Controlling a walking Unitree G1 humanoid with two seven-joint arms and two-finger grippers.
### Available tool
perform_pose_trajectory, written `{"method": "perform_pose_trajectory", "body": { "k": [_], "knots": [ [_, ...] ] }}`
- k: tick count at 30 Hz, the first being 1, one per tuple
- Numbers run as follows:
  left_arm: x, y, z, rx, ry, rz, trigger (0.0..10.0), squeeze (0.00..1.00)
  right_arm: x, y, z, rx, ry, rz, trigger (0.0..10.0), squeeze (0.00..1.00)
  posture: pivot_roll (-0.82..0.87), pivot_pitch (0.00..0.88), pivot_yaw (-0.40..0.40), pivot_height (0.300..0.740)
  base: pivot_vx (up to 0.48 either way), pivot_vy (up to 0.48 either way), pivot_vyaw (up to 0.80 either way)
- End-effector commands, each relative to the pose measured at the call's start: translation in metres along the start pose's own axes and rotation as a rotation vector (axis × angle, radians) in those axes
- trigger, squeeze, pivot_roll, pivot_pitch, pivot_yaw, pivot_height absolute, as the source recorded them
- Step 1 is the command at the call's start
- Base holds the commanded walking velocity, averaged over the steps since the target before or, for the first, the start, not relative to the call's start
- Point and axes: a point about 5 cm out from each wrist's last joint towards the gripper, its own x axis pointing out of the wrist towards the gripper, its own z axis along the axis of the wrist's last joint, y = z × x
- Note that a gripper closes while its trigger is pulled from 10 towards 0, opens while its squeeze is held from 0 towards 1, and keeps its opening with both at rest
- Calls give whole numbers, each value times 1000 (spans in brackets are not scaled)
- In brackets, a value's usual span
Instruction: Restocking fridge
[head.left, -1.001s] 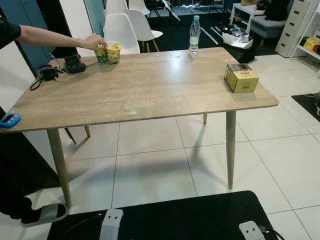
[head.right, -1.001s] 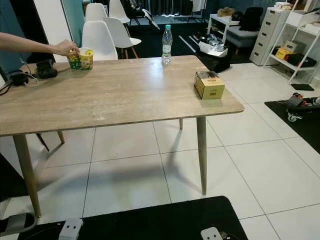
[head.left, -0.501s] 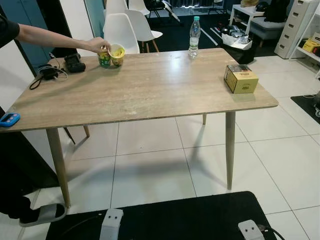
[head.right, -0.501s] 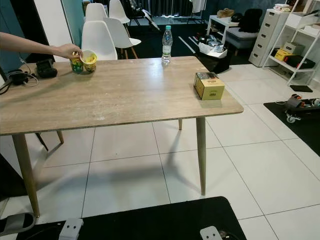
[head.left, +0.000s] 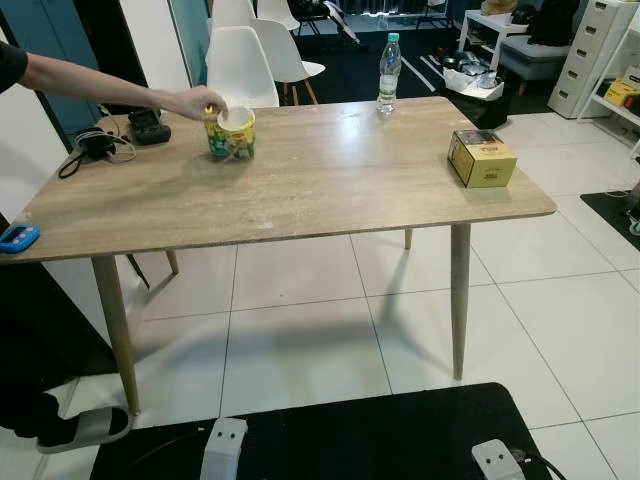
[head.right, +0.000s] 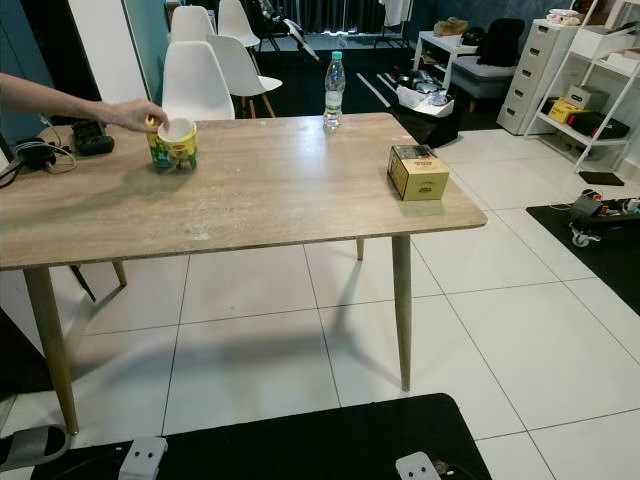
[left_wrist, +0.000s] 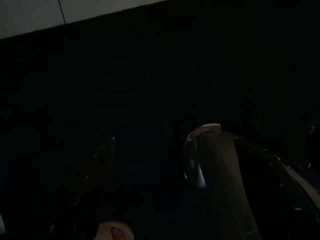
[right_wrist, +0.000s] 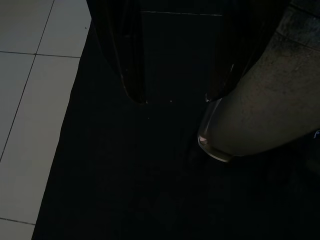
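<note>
A green and yellow instant noodle cup (head.left: 231, 134) stands upright on the wooden table (head.left: 300, 190), at its far left part. A person's hand (head.left: 199, 102) rests on the cup's rim, the arm reaching in from the left. A clear water bottle (head.left: 389, 72) stands at the table's far edge. A yellow box (head.left: 482, 158) lies near the right edge. Both my arms hang idle low over a black mat (head.left: 400, 430). My right gripper (right_wrist: 175, 98) is open with nothing between its fingers. The left wrist view is very dark, and my left gripper (left_wrist: 175, 200) is barely made out.
A black device (head.left: 148, 126) and a coiled cable (head.left: 92, 147) lie at the table's far left, and a blue object (head.left: 18, 239) sits at its near left corner. White chairs (head.left: 240, 60) stand behind the table. Shelves and drawers (head.right: 560, 70) line the right side.
The person's hand has moved the noodle cup nearer and to the right across the table; it was tilted half a second ago and now stands upright. My arms have not moved.
</note>
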Motion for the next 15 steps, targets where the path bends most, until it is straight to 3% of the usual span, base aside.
{"method": "perform_pose_trajectory", "body": {
  "k": [1,15],
  "knots": [
    [0,-5,-8,-7,33,-7,10000,0,1,3,1,2,2,7,10000,0,82,0,-17,740,0,0,0],
    [-1,-7,-17,-8,66,5,10000,0,1,6,2,0,3,17,10000,0,85,0,-15,740,0,0,0]
  ]
}}
